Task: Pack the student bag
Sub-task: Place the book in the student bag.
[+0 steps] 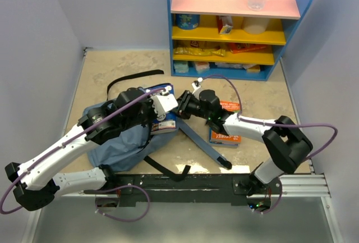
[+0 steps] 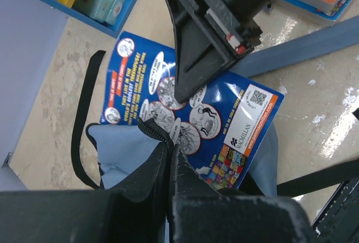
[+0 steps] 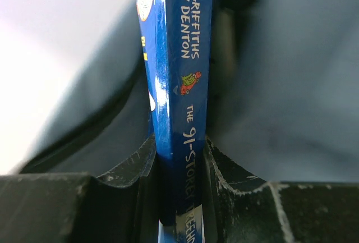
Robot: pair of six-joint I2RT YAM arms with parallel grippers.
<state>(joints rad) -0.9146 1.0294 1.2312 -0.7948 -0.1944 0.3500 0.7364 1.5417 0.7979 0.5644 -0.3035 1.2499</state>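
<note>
The student bag [image 1: 124,143] lies as a grey-blue heap left of centre, one padded strap [image 1: 205,146] trailing to the right. My left gripper [image 2: 170,145] is shut on the bag's black zipper edge [image 2: 150,128] and holds the mouth up. A blue book [image 2: 196,108] stands partly inside the opening, back cover showing. My right gripper [image 3: 179,161] is shut on that book's spine [image 3: 185,58], coming in from the right [image 1: 182,108]. Blurred grey fabric [image 3: 286,86] surrounds the book in the right wrist view.
A second book [image 1: 226,124] with an orange cover lies flat on the floor right of the bag. A blue shelf unit [image 1: 233,27] with bottles and packets stands at the back. A thin black strap [image 1: 132,77] loops behind the bag. Walls close both sides.
</note>
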